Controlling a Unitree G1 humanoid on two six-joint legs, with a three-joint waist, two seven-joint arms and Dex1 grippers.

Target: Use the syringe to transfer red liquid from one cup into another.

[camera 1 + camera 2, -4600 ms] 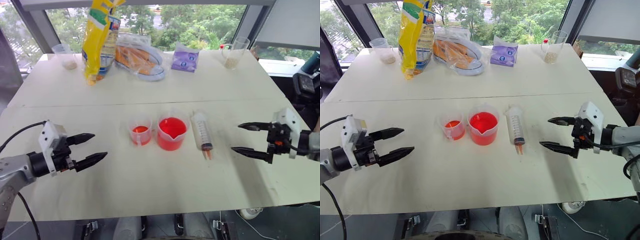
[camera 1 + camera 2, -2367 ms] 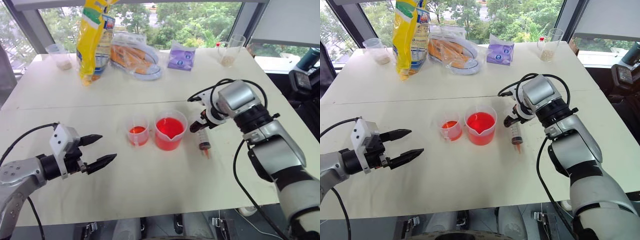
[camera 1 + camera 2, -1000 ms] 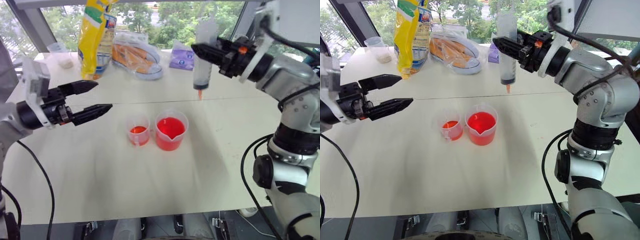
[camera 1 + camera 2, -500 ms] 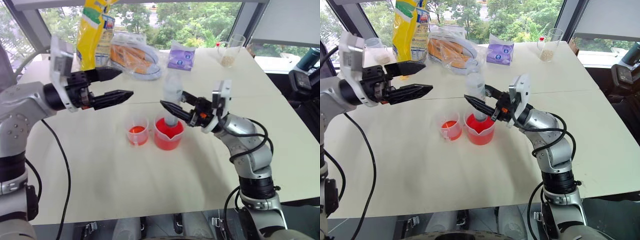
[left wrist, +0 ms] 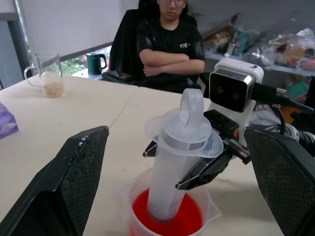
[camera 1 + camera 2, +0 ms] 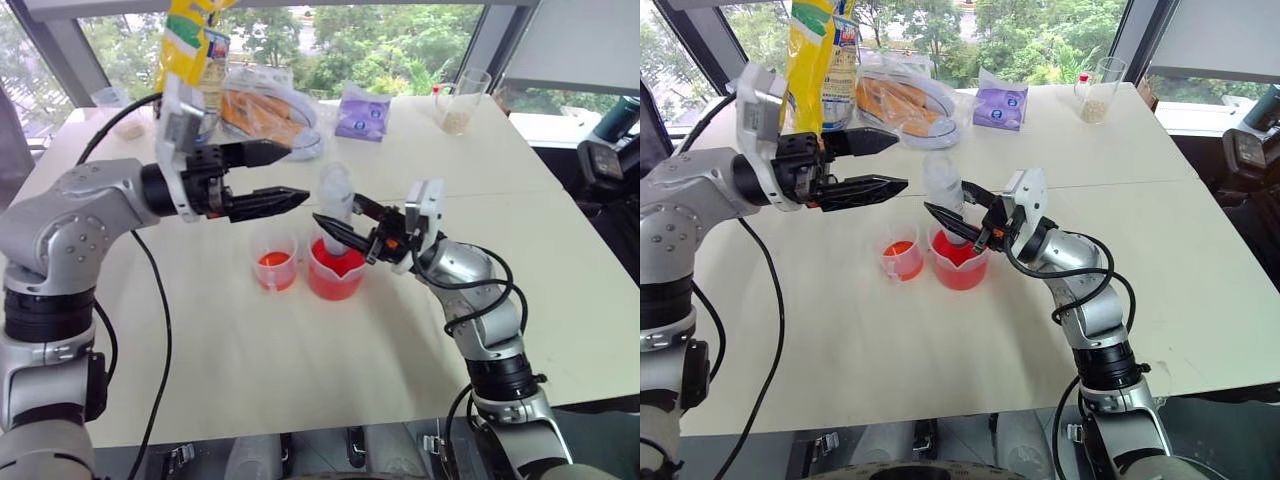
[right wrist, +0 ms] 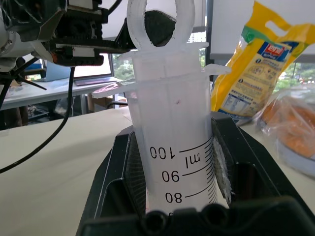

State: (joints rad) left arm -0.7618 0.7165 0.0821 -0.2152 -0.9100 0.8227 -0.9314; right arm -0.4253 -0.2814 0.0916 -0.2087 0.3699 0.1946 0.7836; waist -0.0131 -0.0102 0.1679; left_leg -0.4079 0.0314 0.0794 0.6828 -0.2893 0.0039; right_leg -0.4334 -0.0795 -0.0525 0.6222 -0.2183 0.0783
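One syringe [image 6: 334,208], right gripper [image 6: 342,224] clamped, dips into spouted cup [image 6: 335,278]

The left hand [image 6: 286,176] is raised with its arm bent, black fingers spread wide and pointing level. The right hand [image 6: 338,222] reaches toward it, fingers clamped.

The syringe [image 7: 172,147] stands upright, its clear barrel clamped between the two black fingers [image 7: 130,172] of the right gripper [image 7: 174,172]. Printed marks for 100, 90 and 80 run down the barrel, with "ml" beside them. The plunger's ring [image 7: 159,22] sits at the top, pushed down close to the flange. Behind it, the left gripper [image 7: 78,37] reaches in level with the ring, a black cable [image 7: 44,142] trailing down over the pale table [image 7: 64,162]. A yellow bag [image 7: 246,78] stands beyond, and next to it lies a clear bag holding something orange [image 7: 290,128].
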